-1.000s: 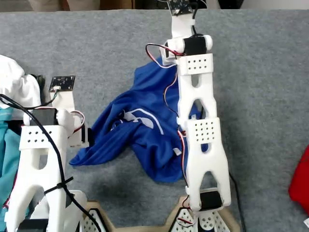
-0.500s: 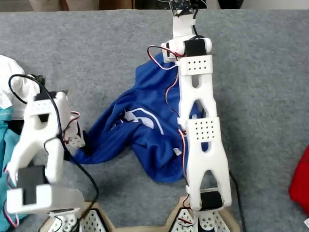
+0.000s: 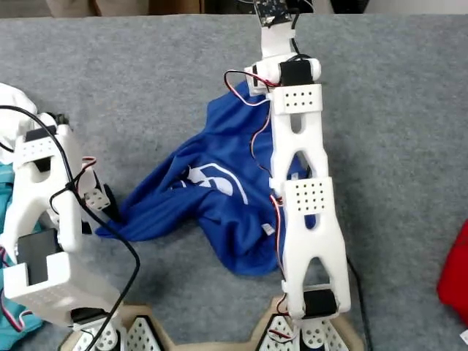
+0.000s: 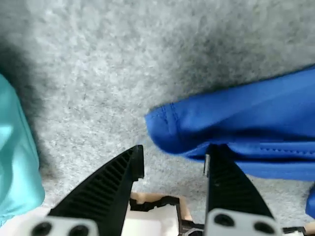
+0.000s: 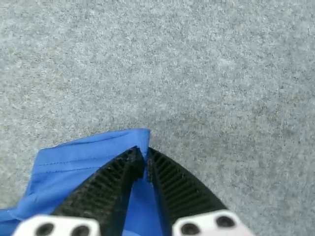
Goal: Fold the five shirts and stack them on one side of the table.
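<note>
A crumpled blue shirt (image 3: 212,197) lies mid-table on the grey cloth. My right arm stretches over it toward the far edge. In the right wrist view my right gripper (image 5: 146,155) is shut on a hemmed corner of the blue shirt (image 5: 83,162). At the shirt's near left corner is my left gripper (image 3: 106,208). In the left wrist view the left gripper (image 4: 174,160) is open, and a folded edge of the blue shirt (image 4: 236,123) lies just beyond its tips, with one finger (image 4: 219,172) in front of the fabric.
A teal shirt (image 3: 7,197) (image 4: 15,162) and a white shirt (image 3: 14,110) lie piled at the table's left edge beside the left arm. A red shirt (image 3: 457,274) pokes in at the right edge. Bare grey cloth (image 3: 395,146) spreads to the right and far side.
My left arm has swung left and back, bringing its gripper down at the blue shirt's near left corner, which shifted slightly left. The right arm has held still.
</note>
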